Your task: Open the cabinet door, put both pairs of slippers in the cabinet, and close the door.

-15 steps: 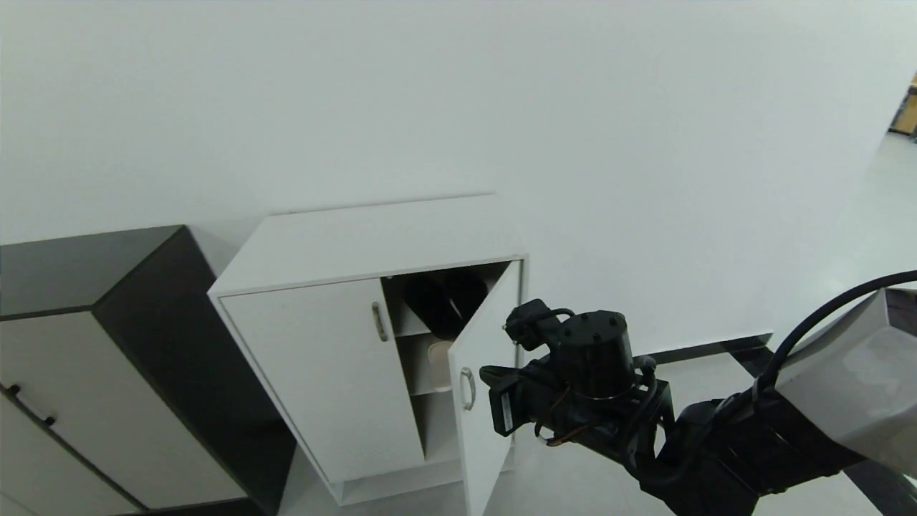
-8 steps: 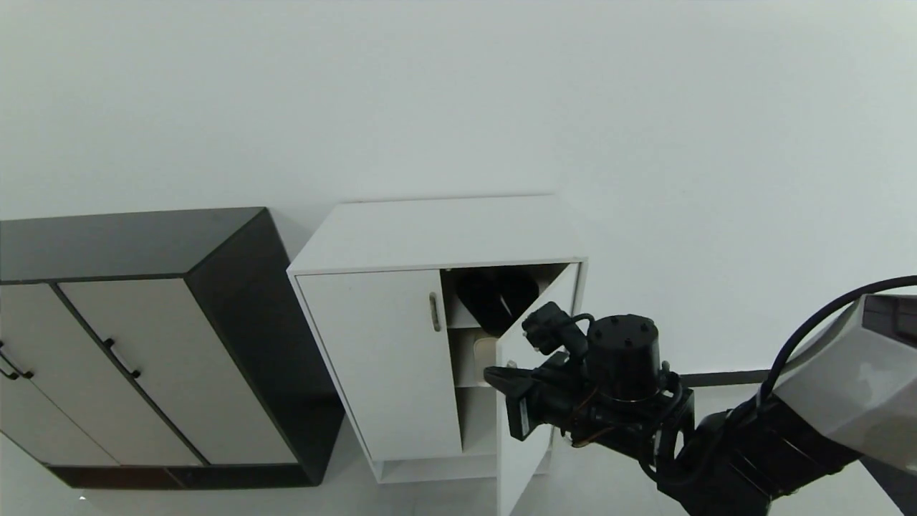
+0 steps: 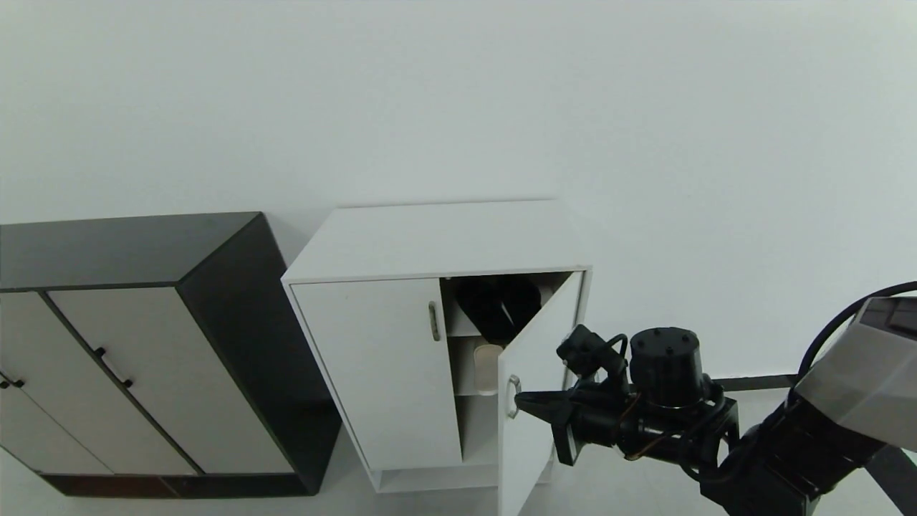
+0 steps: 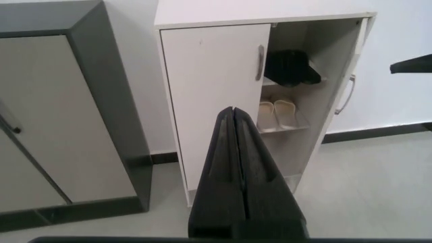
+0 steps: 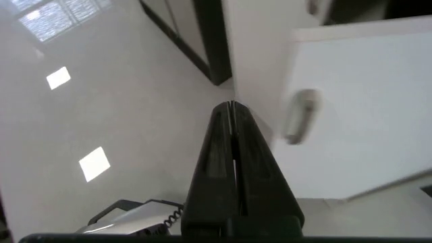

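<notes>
Status: right gripper (image 3: 526,400) closed, empty, beside door handle (image 3: 511,385) | left gripper (image 4: 233,113) closed

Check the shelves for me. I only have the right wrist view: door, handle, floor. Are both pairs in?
Observer: The left wrist view shows the black slippers on the top shelf.
Operator: And the other pair?
Observer: The light slippers lie side by side on the middle shelf.
Operator: How open is the door?
Observer: In the head view the right door stands partly open and the left door is shut.
</notes>
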